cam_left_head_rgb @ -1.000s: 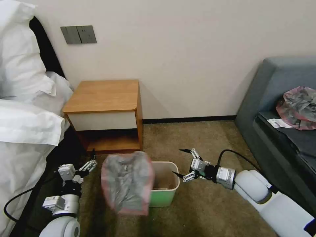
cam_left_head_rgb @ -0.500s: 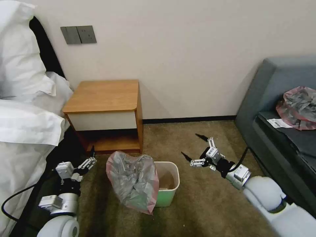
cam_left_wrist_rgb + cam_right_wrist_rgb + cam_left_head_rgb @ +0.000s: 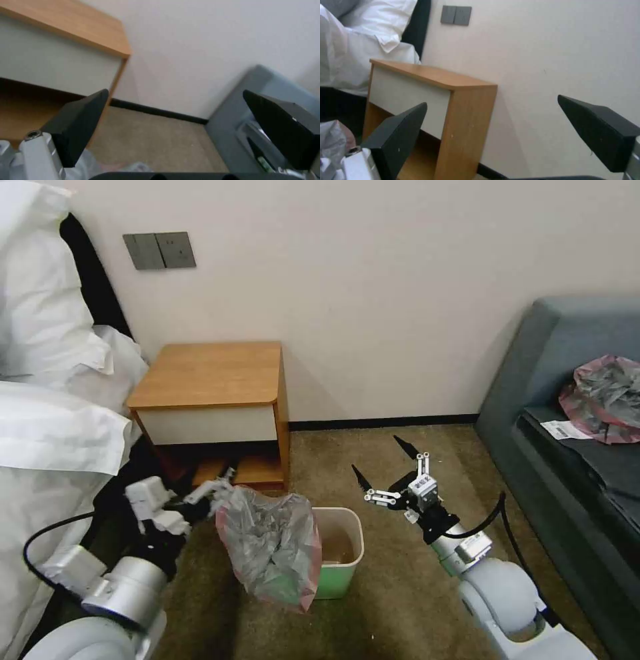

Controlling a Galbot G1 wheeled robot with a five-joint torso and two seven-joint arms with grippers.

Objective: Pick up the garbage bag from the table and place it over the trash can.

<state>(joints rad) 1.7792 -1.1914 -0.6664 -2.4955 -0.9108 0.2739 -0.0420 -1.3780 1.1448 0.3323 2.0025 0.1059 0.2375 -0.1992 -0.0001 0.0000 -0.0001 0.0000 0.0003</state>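
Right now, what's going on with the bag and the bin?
The garbage bag is draped over the left side of the trash can on the carpet, hanging down its outside, not spread over the rim. The left gripper sits at the bag's upper left edge, fingers open. The right gripper hovers open, right of the bin. The table stands behind.

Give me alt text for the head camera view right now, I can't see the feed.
A grey garbage bag with a pink rim hangs over the left side of the green trash can on the carpet, covering only part of its opening. The left gripper is at the bag's upper left edge; the right gripper is open, right of the can. The wooden table stands behind.
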